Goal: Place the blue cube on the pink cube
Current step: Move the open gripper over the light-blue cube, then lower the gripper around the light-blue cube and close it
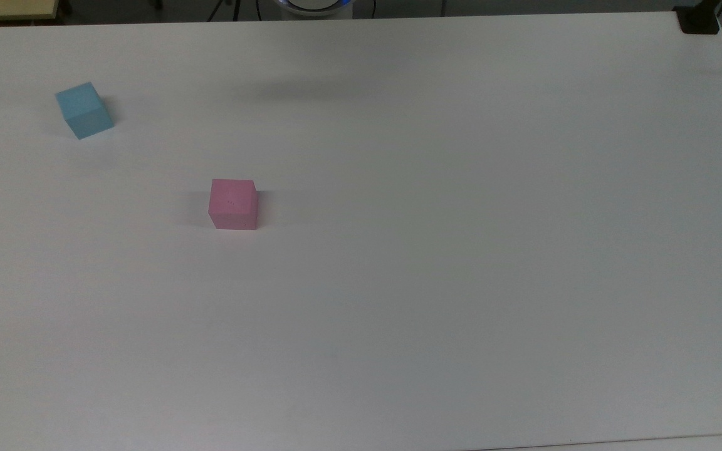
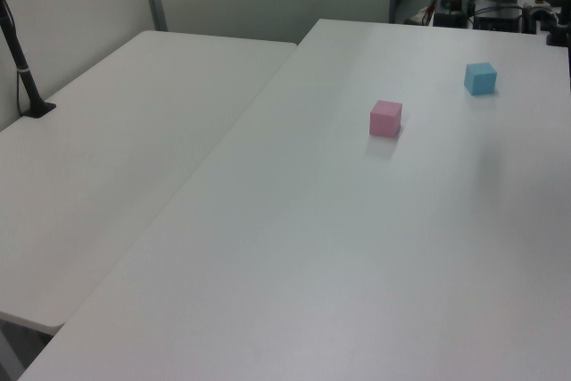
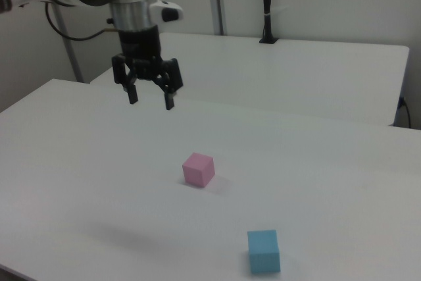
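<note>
My end effector (image 3: 150,99) hangs high over the desk (image 1: 461,250), fingers spread, empty. In the right view the blue cube (image 3: 264,251) sits near the pink cube (image 3: 198,168), nearer the camera, apart from it. Risks: the blue cube lies skewed, so unaligned fingers may twist it; an off-centre release could topple it off the pink cube.

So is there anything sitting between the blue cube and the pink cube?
No. In the top view the table between the blue cube and the pink cube is bare white surface; the right view shows the same.
</note>
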